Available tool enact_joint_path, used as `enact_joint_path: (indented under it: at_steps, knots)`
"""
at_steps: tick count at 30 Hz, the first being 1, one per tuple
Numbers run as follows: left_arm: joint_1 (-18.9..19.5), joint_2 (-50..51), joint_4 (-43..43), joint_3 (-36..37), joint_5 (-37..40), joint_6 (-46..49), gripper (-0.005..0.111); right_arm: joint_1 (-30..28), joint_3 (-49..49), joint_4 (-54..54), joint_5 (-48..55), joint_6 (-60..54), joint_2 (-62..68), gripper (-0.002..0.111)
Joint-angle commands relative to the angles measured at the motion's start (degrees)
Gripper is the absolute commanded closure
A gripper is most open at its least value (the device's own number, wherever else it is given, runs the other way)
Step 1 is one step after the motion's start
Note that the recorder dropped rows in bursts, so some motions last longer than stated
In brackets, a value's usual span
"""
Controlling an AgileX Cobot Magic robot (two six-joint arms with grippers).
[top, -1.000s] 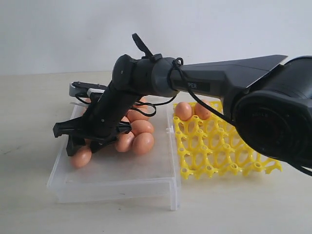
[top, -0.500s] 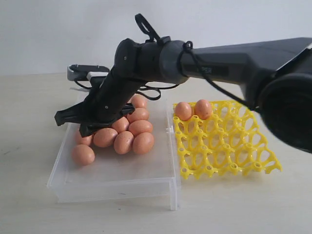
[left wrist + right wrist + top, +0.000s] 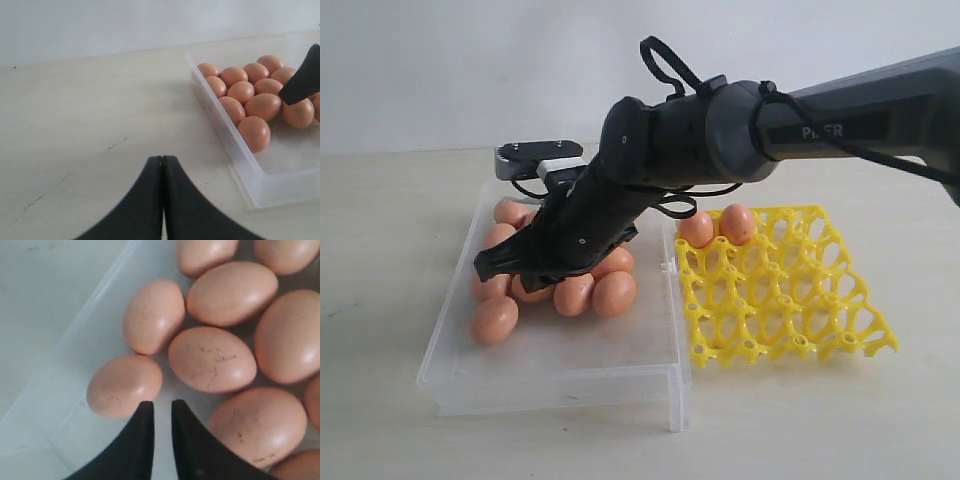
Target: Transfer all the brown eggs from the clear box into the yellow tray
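Note:
Several brown eggs [image 3: 495, 320] lie in the clear box [image 3: 550, 370], most in a cluster toward its back and one alone nearer the front left. Two more brown eggs [image 3: 697, 229] sit in the back corner of the yellow tray [image 3: 790, 300], to the right of the box. My right gripper [image 3: 490, 268] hangs low over the cluster's left edge. Its fingertips [image 3: 162, 404] are only a narrow gap apart, with nothing between them, beside an egg [image 3: 125, 385]. My left gripper [image 3: 162, 159] is shut and empty above bare table, left of the box [image 3: 240, 165].
The right arm [image 3: 740, 130] reaches across from the right, above the tray's back edge. One black finger [image 3: 302, 80] of the right gripper shows over the eggs in the left wrist view. Pale tabletop [image 3: 380, 300] surrounds box and tray.
The right gripper was wide open around the lone front-left egg, then shut without it and lifted. It now sits further right over the cluster. The lone egg stays put.

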Motion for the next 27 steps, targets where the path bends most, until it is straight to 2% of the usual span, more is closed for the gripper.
enact_joint_path:
  at_steps: [1,3,5,16,27]
  knots:
    - [-0.25,-0.32,-0.16,-0.23,-0.56,0.02,0.107,-2.6,-0.84,-0.32,4.07,1.27,0.83,0.069]
    - [-0.25,-0.32,-0.16,-0.23,-0.56,0.02,0.107,-3.69,-1.24,-0.32,5.28,2.31,1.75,0.058]
    - [-0.25,-0.32,-0.16,-0.23,-0.56,0.02,0.107,-4.7,-1.24,-0.43,5.28,3.38,2.15,0.052]
    - [-0.25,-0.32,-0.16,-0.23,-0.56,0.02,0.107,-7.95,-1.24,0.08,4.4,6.92,2.74,0.052]
    - [-0.25,-0.32,-0.16,-0.23,-0.56,0.02,0.107,-8.24,-1.24,2.49,5.44,8.67,3.87,0.052]
